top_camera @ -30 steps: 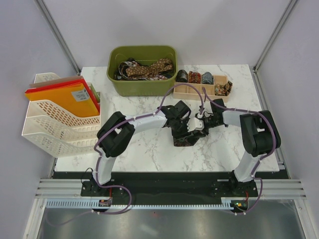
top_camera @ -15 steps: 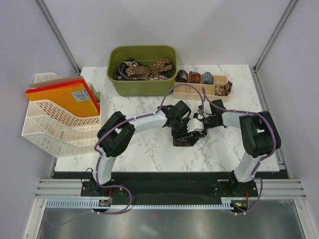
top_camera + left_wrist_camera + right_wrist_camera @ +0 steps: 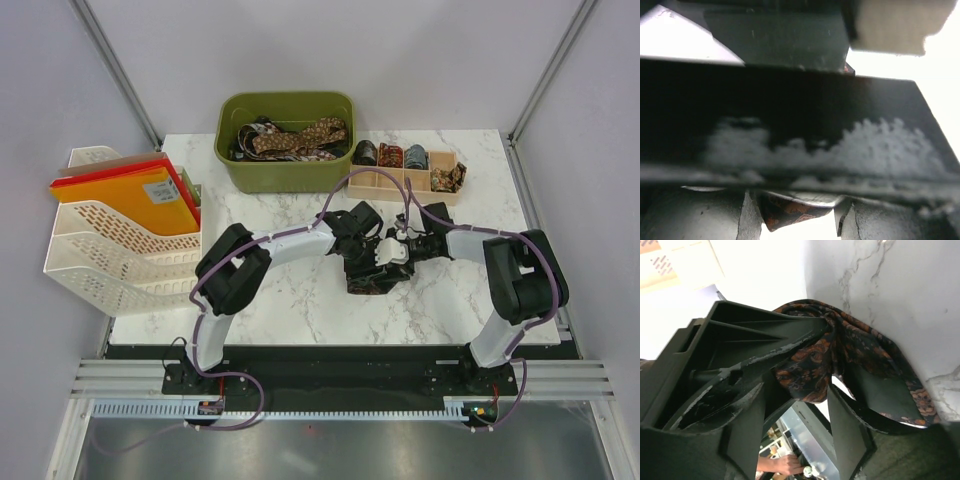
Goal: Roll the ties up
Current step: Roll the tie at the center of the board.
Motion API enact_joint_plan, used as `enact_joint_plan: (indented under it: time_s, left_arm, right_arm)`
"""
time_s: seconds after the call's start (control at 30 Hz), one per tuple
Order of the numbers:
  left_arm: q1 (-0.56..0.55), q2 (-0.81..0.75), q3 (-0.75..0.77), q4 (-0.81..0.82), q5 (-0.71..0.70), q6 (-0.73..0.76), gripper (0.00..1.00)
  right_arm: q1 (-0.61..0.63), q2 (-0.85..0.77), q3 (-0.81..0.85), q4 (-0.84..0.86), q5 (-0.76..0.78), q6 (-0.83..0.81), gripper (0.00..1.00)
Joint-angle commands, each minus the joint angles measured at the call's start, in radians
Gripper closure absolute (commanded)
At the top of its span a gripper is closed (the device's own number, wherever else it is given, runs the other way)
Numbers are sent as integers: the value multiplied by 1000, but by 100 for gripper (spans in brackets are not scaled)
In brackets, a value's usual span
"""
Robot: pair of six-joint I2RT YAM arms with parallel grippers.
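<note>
1. One dark brown, orange-patterned fabric tie [image 3: 810,360], bunched between the fingers [image 3: 747,425] of the right gripper [image 3: 797,400].
2. Four rolled ties [image 3: 390,155] beyond the fingertips, one to a compartment.
3. One tan compartmented tray [image 3: 378,181] holding them.
4. One olive plastic bin [image 3: 285,175]; its loose ties [image 3: 295,137] are too tangled to count.
5. One white lattice file rack [image 3: 100,260], far left of the fingers.

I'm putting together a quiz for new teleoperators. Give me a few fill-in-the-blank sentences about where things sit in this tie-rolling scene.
1. The loose ties lie piled in the ___ bin at the back.
2. The rolled ties sit in a compartment tray on the bin's ___ side.
3. The rack holding orange folders stands far ___ of the bin.
4. The tie out on the table is dark with an ___ print.

Missing words: green; right; left; orange.
</note>
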Motion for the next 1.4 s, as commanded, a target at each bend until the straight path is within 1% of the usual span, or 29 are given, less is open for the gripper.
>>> enact_joint_plan:
  time_s: [0.0,0.03,0.1,0.13,0.23,0.3,0.33,0.43,0.67,0.8,1.17,1.37]
  left_arm:
    - [-3,103,-60,-176,-38,20,53]
    - [-4,101,-61,-178,-38,21,53]
    - [-3,97,-64,-175,-38,20,51]
    - [-3,88,-67,-176,-35,23,51]
    - [-3,55,-69,-175,-17,18,48]
    - [-1,35,-63,-173,-7,14,45]
    - [-3,25,-61,-173,0,11,44]
    - [-3,-24,-52,-162,14,3,38]
    - [-3,-77,-32,-135,43,-14,33]
    - [-3,-90,-29,-104,68,-21,31]
    - [-6,-78,14,-64,65,-46,24]
    - [-4,-92,-12,-9,83,44,18]
  right_arm:
    - [37,0,14,35,12,-41,46]
    - [37,9,20,20,23,-49,53]
    - [38,35,34,6,54,-70,62]
    - [40,43,39,-4,63,-78,70]
    - [40,66,45,-30,88,-106,89]
    - [38,79,46,-47,103,-115,94]
    - [37,84,46,-52,109,-127,100]
    - [30,92,48,-72,135,-147,100]
    - [15,110,59,-116,186,-185,100]
    - [3,122,60,-130,224,-195,100]
    - [-5,158,92,-185,332,-235,100]
    - [-8,170,105,-210,364,-254,100]
